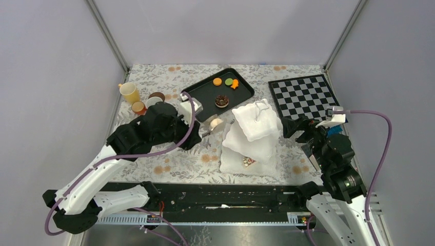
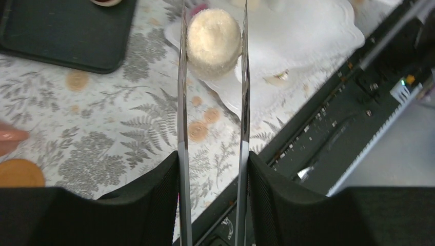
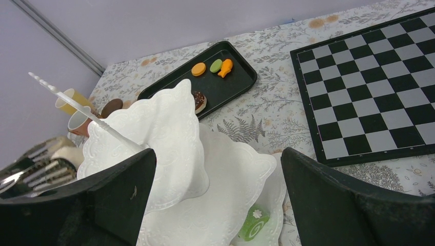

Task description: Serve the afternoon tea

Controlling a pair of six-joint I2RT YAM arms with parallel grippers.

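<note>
- From the left wrist: left claw (image 2: 213, 161) narrowed onto both arms of thin silver tongs (image 2: 182, 102). At their tips, upper middle of the frame, a pinched round cream sugar-dusted toy cake (image 2: 214, 41), seen against the rim of the white three-tier wavy-edged stand (image 2: 308, 31); touching or not, cannot tell.
- From the top camera: same cake mid-frame, just left of the stand; grip on the tongs hidden under the arm there.
- From the right wrist only: right claw (image 3: 218, 154) spread wide, holding nothing; green swirl roll cake (image 3: 255, 222) on the lowest tier, bottom middle.
- On the black rectangular tray (image 1: 241, 92), upper middle: orange macaron (image 1: 217, 81), green macaron (image 1: 229, 81), orange fish-shaped cake (image 1: 235, 83), chocolate-topped round cake (image 1: 221, 100).
- Upper left on the floral-patterned counter (image 1: 179, 164): small yellow cup (image 1: 129, 92).
- Upper right: black-and-white chequered board (image 1: 303, 95).
</note>
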